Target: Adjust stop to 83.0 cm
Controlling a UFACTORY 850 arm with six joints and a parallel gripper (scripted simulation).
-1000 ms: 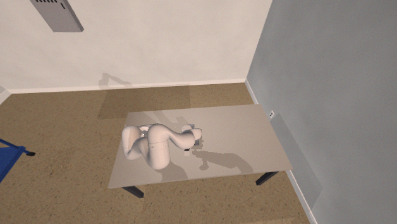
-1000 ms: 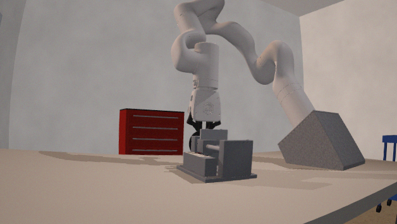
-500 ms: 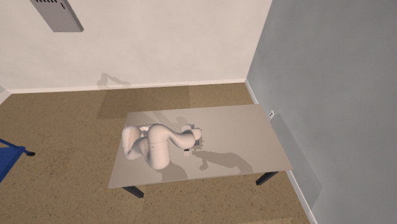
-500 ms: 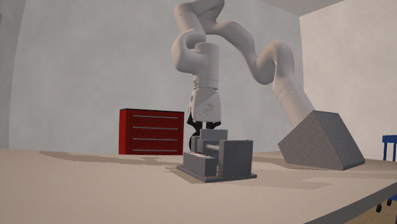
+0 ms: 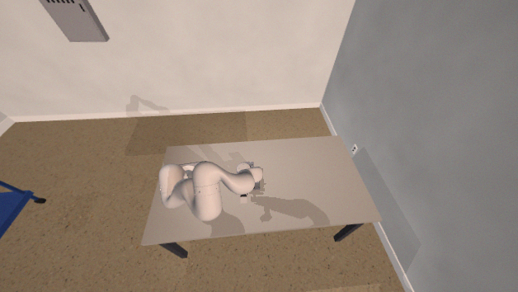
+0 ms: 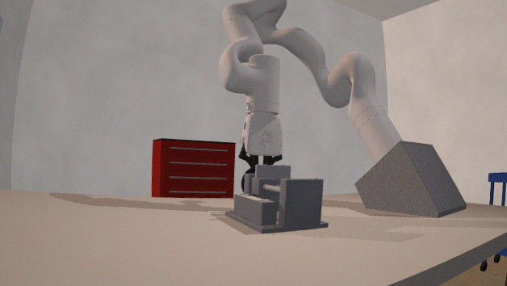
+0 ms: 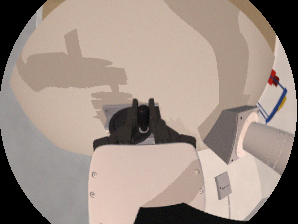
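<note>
The stop device point(image 6: 300, 202) is a small grey block assembly on a base plate, with a horizontal screw rod point(image 6: 272, 188) and a sliding block point(image 6: 273, 171) on top. It stands on the table near the arm's base. Its dark handwheel point(image 6: 246, 182) point(image 7: 119, 124) sits at the far left end. My gripper point(image 6: 261, 161) point(image 7: 143, 105) points straight down over that end and is shut on the handwheel's grip. In the overhead view the arm point(image 5: 214, 181) covers most of the device and the gripper. I cannot read the scale.
The beige table point(image 5: 313, 173) point(image 6: 121, 242) carries the arm's grey wedge-shaped base point(image 6: 412, 182). A red drawer cabinet point(image 6: 194, 168) stands behind the table. A blue cart point(image 5: 10, 204) point(image 6: 497, 186) stands on the floor to one side.
</note>
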